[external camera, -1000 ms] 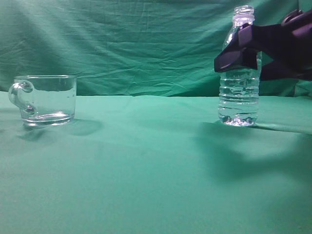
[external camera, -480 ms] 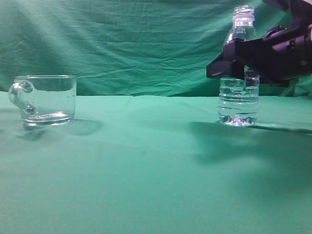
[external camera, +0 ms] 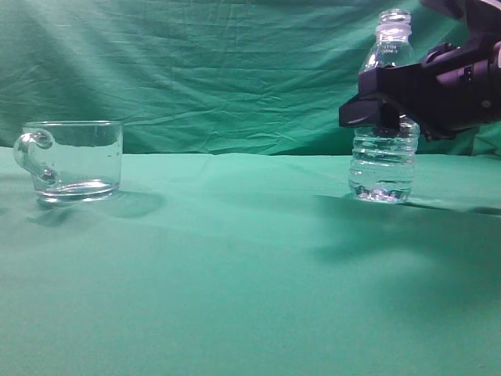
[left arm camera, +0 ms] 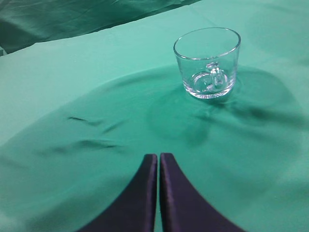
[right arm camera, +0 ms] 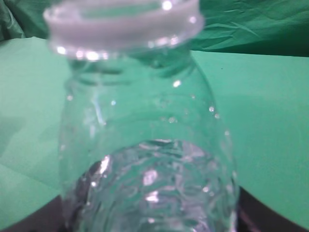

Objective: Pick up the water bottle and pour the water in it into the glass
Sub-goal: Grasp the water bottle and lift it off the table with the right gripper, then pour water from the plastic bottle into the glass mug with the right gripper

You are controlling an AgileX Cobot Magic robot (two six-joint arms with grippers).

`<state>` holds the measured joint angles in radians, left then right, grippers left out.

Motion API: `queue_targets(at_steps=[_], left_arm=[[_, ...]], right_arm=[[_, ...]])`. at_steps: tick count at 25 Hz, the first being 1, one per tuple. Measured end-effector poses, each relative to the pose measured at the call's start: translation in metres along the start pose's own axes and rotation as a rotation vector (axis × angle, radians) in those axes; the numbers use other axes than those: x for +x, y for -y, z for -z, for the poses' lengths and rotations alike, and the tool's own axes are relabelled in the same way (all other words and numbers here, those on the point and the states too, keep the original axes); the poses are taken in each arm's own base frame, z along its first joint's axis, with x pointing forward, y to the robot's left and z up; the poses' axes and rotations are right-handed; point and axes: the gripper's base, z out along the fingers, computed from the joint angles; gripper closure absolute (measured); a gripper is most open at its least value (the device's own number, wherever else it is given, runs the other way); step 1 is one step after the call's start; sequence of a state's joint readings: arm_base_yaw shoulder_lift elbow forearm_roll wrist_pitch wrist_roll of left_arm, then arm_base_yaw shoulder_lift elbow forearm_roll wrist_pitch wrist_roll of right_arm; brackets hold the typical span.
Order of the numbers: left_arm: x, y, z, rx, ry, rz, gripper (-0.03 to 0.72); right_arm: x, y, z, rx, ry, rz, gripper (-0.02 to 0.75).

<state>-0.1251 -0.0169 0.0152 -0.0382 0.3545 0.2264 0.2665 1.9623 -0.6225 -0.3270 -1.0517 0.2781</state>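
Exterior view puts the short, wide clear glass mug [external camera: 70,160] with its loop handle far left on the wrinkled green cloth [external camera: 235,258], well apart from the ribbed, capless clear plastic water bottle [external camera: 383,164] at right, its base still on the cloth. Since half a second ago it has tilted slightly. The dark right gripper [external camera: 382,106] is closing on its shoulder. Only the left wrist view shows the left gripper [left arm camera: 158,166] (fingers pressed together) near the mug [left arm camera: 207,62]. Colourless water [right arm camera: 149,193] shows close up in the right wrist view.
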Motion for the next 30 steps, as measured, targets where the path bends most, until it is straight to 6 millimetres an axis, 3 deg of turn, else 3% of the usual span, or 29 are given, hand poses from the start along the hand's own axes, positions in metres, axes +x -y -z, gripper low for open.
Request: queue_targets(at_steps=[1,2,6,7,13,19,30], left_arm=[[0.0,0.0,0.0,0.0,0.0,0.0,0.688],[0.0,0.0,0.0,0.0,0.0,0.0,0.688],[0.0,0.0,0.0,0.0,0.0,0.0,0.688],[0.0,0.0,0.0,0.0,0.0,0.0,0.688],[0.0,0.0,0.0,0.0,0.0,0.0,0.688],[0.0,0.0,0.0,0.0,0.0,0.0,0.688],[0.0,0.0,0.0,0.0,0.0,0.0,0.688]], right_arm=[[0.0,0.0,0.0,0.0,0.0,0.0,0.333],[0.0,0.0,0.0,0.001,-0.002,0.0,0.384],[0.0,0.0,0.0,-0.002,-0.004,0.002,0.384],[0.0,0.0,0.0,-0.002,-0.004,0.002,0.426],[-0.007,-0.007,0.002,-0.06,-0.001,0.046,0.411],[-0.054,-0.023,-0.001,-0.133,-0.022,0.218,0.411],[-0.111,-0.095,-0.053,-0.132,-0.184,0.452,0.411]])
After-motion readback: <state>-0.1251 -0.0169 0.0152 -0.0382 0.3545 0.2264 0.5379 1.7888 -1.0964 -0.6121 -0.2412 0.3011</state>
